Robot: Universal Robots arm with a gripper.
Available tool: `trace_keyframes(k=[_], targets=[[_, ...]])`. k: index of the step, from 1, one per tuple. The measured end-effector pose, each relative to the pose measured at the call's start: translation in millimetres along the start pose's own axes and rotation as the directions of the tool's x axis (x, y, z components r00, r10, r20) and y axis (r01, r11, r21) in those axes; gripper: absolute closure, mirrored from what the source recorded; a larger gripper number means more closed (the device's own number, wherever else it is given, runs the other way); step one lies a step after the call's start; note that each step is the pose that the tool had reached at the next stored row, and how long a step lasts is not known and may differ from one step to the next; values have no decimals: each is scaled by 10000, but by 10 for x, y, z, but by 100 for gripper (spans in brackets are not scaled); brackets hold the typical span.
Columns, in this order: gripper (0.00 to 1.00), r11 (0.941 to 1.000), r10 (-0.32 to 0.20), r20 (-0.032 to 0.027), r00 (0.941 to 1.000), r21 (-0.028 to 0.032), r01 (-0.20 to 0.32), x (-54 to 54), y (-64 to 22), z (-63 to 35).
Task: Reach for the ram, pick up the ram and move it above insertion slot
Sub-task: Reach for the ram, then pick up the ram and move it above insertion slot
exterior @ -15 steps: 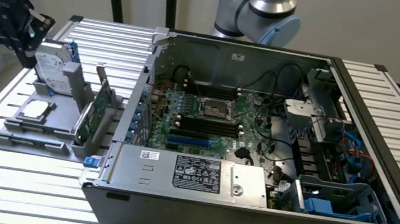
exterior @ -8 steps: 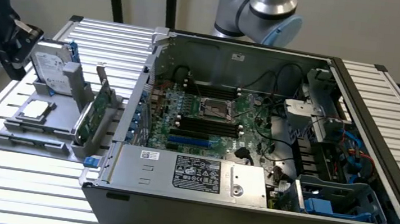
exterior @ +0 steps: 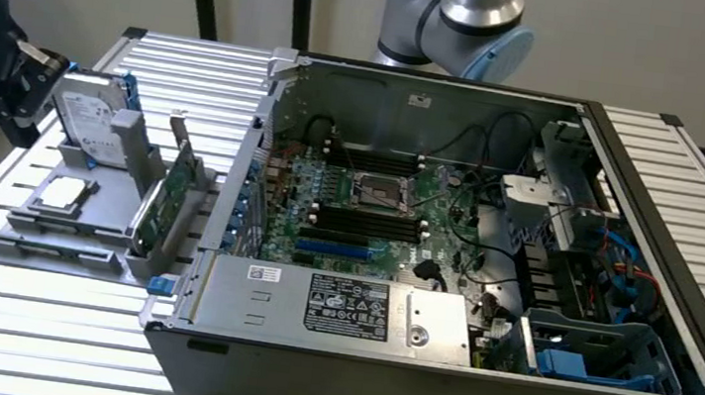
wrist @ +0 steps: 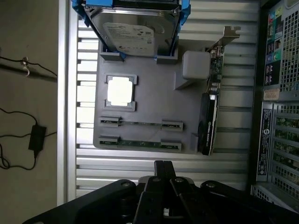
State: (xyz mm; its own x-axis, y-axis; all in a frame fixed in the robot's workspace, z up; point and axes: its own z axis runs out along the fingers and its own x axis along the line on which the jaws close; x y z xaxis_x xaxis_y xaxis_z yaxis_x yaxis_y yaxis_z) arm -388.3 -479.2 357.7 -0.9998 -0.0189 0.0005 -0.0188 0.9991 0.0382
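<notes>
Pincer cut by exterior view's left edge; ram chips unreadable.

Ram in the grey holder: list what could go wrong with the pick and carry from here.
The ram sits thin and on edge between the grey holder's clips; a slightly offset gripper could strike a clip instead.
The green bracket card stands close by its end and might get bumped.
The case wall rises between holder and the black slots; a low carry could hit it.
</notes>
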Motion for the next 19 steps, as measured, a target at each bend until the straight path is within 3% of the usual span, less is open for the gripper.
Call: trace_keyframes(k=[12, 16, 19], targets=[[89, 10000, -63, -4, 10000, -4, 63, 0, 0, 1], [89, 9972, -745, -28, 9972, -21, 745, 1, 0, 3], [89, 9917, -1288, -47, 9917, -29, 1288, 1, -1, 5]])
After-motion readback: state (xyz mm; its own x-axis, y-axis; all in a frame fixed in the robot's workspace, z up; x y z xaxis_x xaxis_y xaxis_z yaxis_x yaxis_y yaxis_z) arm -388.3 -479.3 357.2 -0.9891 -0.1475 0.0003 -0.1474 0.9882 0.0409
